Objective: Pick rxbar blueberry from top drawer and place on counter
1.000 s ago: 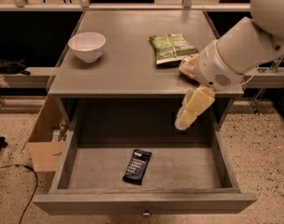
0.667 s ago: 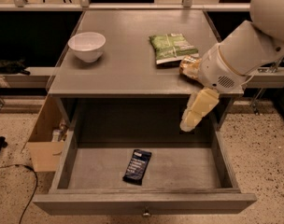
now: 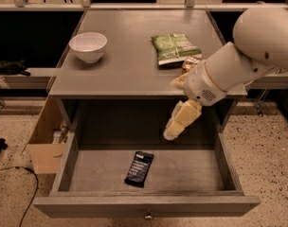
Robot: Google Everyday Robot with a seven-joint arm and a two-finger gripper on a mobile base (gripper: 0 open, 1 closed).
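Since the earlier frames the gripper (image 3: 174, 126) had swung left and sunk lower, and it hung in front of the dark gap under the counter (image 3: 130, 72), above the back of the drawer (image 3: 186, 174) and touching nothing. It pointed down and to the left at the end of the thick white arm (image 3: 238, 65), which came in from the right across the counter's front corner. The jaws were spread fully open. The bar (image 3: 139, 169) had not moved: it lay flat on the drawer's grey floor, near the front and a little left of centre, slightly askew, well apart from the gripper and lower left of it. The drawer stood pulled fully out, its floor otherwise bare, with a small round knob (image 3: 147, 216) at the middle of its front. The counter was a flat, matte grey slab. On it a white bowl (image 3: 88, 46) sat upright toward the left, a green bag (image 3: 175, 48) lay toward the right rear, and a golden packet (image 3: 191, 63) lay just beside the bag, partly hidden by the arm. Beside the cabinet on the left an open cardboard box (image 3: 40, 145) stood on the speckled floor (image 3: 272, 164), and a thin black cable (image 3: 28, 200) trailed in front of it. Behind the counter the room was dim, with dark recesses on either side.
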